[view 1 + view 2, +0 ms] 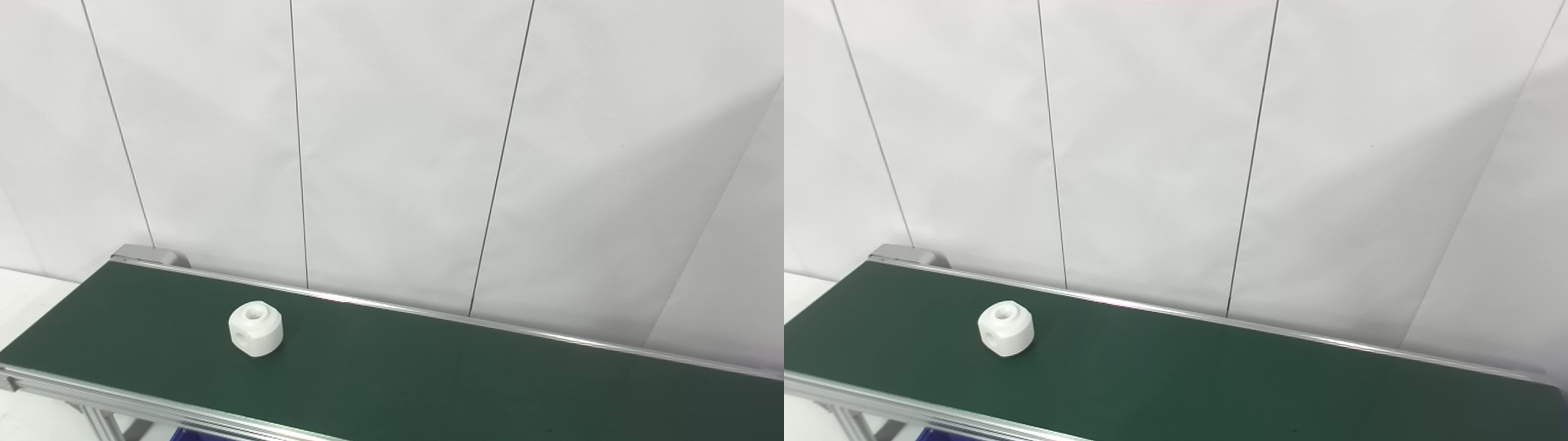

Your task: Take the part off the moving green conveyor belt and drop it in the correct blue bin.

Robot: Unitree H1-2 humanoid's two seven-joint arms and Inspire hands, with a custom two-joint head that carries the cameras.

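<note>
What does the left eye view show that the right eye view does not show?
Only the left eye view: more of the blue bin under the belt's near rail, and the frame's end bracket at the left edge.

Only the right eye view: the belt's right end, by the white wall.

Both: the white part with a hole in its top, resting on the green conveyor belt towards its left end, the paneled wall behind, and no hand in view.

White panelled wall, dark seams
</note>
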